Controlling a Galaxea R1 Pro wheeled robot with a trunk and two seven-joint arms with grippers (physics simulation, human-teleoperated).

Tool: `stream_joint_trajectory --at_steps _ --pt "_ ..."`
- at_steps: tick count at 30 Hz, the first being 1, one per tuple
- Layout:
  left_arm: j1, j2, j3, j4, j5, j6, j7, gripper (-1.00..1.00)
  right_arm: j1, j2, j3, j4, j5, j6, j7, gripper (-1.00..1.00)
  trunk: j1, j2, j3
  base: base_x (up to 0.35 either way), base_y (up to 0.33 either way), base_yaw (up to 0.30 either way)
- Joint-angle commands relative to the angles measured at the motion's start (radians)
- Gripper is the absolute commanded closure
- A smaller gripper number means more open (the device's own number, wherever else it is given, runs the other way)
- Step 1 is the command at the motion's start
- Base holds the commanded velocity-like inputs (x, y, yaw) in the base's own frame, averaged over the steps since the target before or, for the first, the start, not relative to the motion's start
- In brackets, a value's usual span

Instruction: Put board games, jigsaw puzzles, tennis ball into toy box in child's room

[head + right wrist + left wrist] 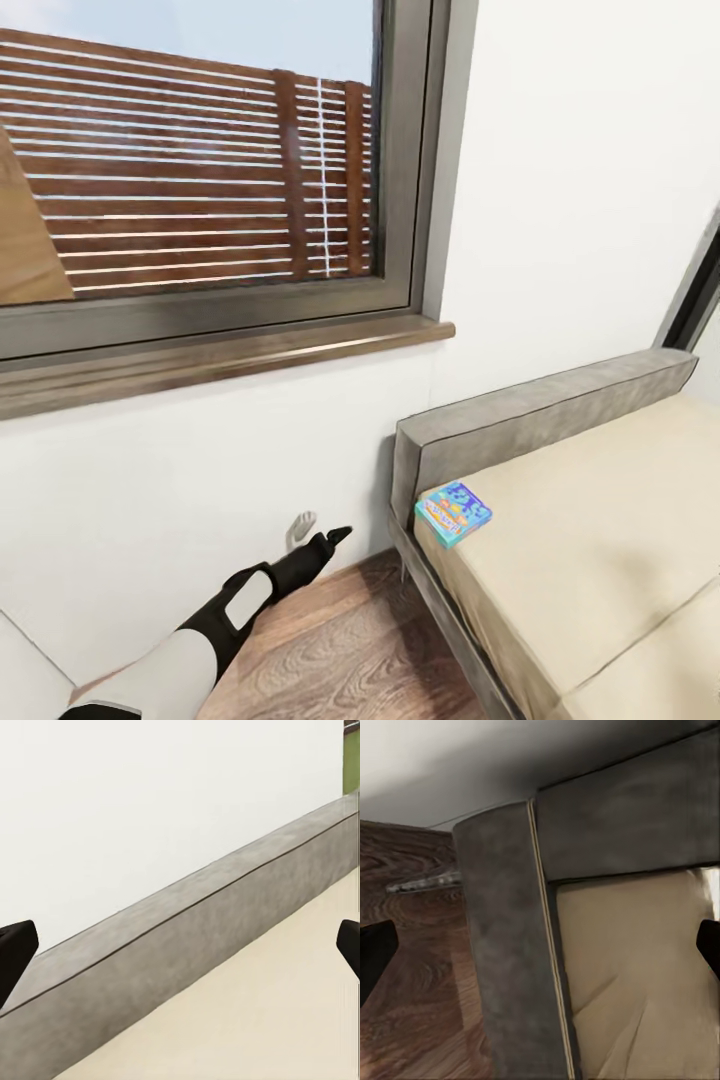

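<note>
Approach to the bed [600, 540] under way — blue game box [453, 512] lies at its near corner, untouched. Left gripper [318, 535] low by the wall, apparently spread wide and empty; right gripper [180, 945] likewise. Next: reach over, close on box.

The bed [600, 540] has a wide bare mattress, open from above. A small blue game box [453, 512] lies on the mattress near the corner, just inside the grey padded headboard [540, 415], with free cushion on its far side. The headboard and the white wall [560, 200] behind it close off that side. Beside the bed frame runs a strip of bare wood floor [340, 640], where the left arm [240, 610] reaches, hemmed by the wall below the window sill [220, 360].
</note>
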Motion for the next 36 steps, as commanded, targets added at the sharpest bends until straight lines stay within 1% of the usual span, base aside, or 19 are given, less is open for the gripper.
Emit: stream_joint_trajectory --at_steps 1,2,3,7,8,12,16,17,23,36 --pt "0.000 0.002 -0.002 0.002 0.008 -0.001 -0.026 -1.00 -0.001 0.000 -0.001 0.000 0.002 0.006 0.005 -1.00 0.000 0.000 -0.001 0.029 0.000 -0.077" --pt "0.000 0.008 0.000 0.005 0.008 -0.009 -0.066 -1.00 -0.001 0.000 -0.001 0.000 0.002 0.006 0.005 -1.00 0.000 0.000 -0.001 0.019 0.000 -0.096" --pt "-0.001 0.021 0.003 0.008 0.010 -0.017 -0.112 -1.00 -0.001 0.000 -0.001 0.000 0.002 0.006 0.005 -1.00 0.000 0.000 -0.001 0.008 0.000 -0.113" --pt "-0.001 0.024 0.001 0.009 0.014 -0.020 -0.140 -1.00 -0.001 -0.001 -0.001 -0.001 0.002 0.006 0.005 -1.00 0.000 0.000 -0.001 0.004 0.000 -0.117" --pt "-0.002 0.024 0.000 0.009 0.015 -0.018 -0.181 -1.00 -0.001 -0.001 -0.001 0.000 0.002 0.006 0.005 -1.00 0.000 0.000 -0.001 0.002 0.000 -0.115" --pt "-0.001 0.029 0.005 0.010 0.020 -0.015 -0.262 -1.00 -0.001 0.000 0.002 0.000 0.002 0.006 0.005 -1.00 0.000 0.000 -0.001 0.001 0.000 -0.099" --pt "-0.001 0.031 0.008 0.010 0.021 -0.011 -0.292 -1.00 -0.001 0.001 0.004 0.000 0.002 0.006 0.005 -1.00 0.000 0.000 -0.001 0.000 0.000 -0.079" --pt "-0.002 0.031 0.007 0.010 0.019 -0.006 -0.308 -1.00 -0.001 0.001 0.005 -0.001 0.002 0.006 0.005 -1.00 0.000 0.000 -0.001 0.000 0.000 -0.099" --pt "-0.002 0.030 0.006 0.010 0.017 -0.001 -0.314 -1.00 -0.001 0.001 0.005 -0.001 0.002 0.006 0.005 -1.00 0.000 0.000 -0.001 0.000 0.000 -0.190" --pt "-0.005 0.031 0.005 0.010 0.016 0.000 -0.312 -1.00 -0.001 0.001 0.006 -0.001 0.002 0.006 0.005 -1.00 0.000 0.000 -0.001 0.000 0.000 -0.277"
